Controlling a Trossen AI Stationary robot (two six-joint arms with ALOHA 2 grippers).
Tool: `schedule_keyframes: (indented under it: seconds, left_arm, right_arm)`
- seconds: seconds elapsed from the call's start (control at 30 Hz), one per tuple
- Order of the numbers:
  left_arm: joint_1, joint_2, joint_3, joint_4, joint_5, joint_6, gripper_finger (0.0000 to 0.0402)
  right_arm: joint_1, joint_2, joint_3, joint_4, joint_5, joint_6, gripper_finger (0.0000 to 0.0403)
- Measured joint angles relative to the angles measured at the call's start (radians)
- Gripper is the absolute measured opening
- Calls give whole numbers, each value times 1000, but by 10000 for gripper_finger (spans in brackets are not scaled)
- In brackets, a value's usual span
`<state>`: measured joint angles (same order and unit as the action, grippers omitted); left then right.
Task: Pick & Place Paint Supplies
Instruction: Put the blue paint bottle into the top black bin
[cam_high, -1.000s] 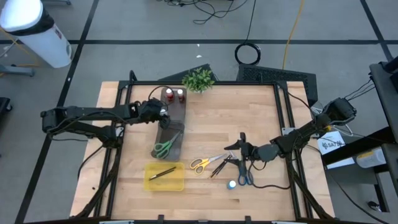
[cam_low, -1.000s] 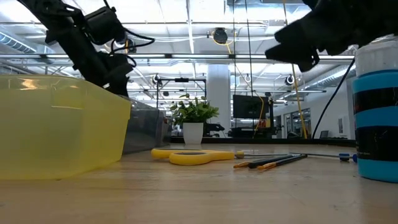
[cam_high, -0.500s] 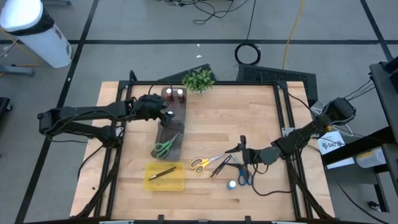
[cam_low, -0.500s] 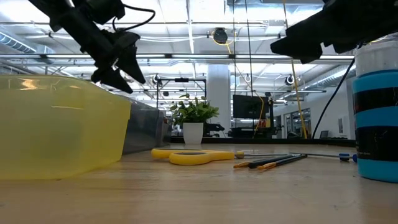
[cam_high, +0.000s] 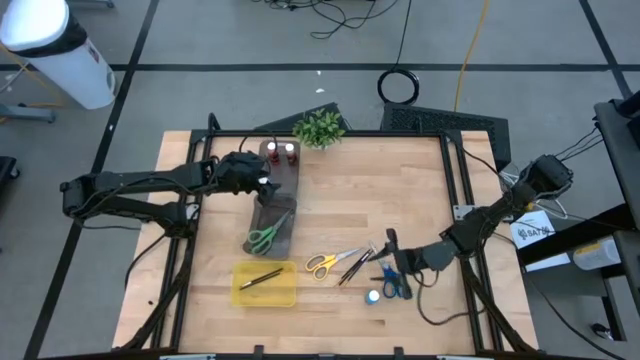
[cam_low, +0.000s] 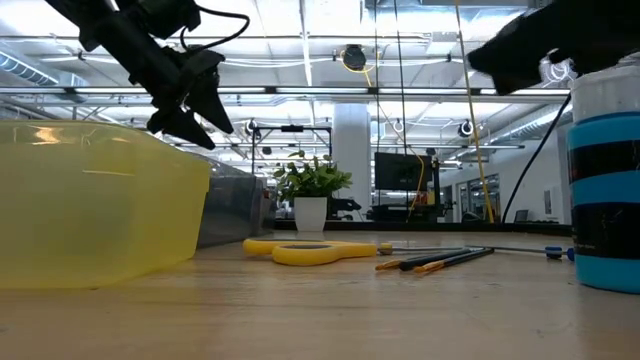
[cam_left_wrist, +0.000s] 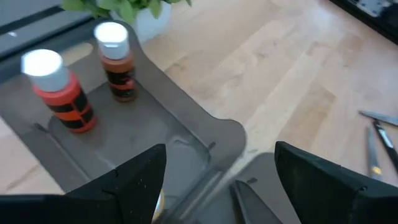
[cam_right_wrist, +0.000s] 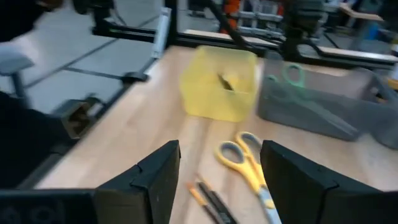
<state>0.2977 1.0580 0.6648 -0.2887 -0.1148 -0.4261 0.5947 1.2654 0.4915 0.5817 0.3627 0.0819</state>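
showing red paint bottles (cam_left_wrist: 62, 93), green scissors (cam_high: 265, 237) overhead

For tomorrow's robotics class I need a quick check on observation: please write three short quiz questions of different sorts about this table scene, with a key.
1. True or false: the green scissors lie inside the grey organiser tray.
2. What lies in the yellow tray? A) a brush B) a bottle C) scissors
3. Fill in: the left gripper hovers over the ____ tray.

Key
1. True.
2. A: a thin dark brush.
3. Grey organiser; two paint bottles stand at its far end. The right gripper is open by the blue scissors.
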Motion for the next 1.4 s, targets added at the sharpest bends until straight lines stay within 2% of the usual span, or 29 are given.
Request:
schedule_keyframes:
  seconds: [0.3,0.53,0.77,0.97,1.2,1.4]
  left_arm:
    - [0,-6,0,2,15,-2,315]
    - [-2,-6,0,2,15,-5,303]
    - [-2,-6,0,2,11,-2,307]
    - [-2,-6,0,2,10,-3,308]
    - [-2,-6,0,2,10,-2,299]
    - [-3,-6,0,2,9,2,303]
  right_arm:
    - [157,3,0,-8,4,104,214]
    - [188,127,0,-38,28,250,255]
    - [198,138,0,-83,28,318,280]
    - [159,145,0,-8,32,299,276]
    - [146,253,0,92,25,293,260]
    - [146,265,0,136,16,271,236]
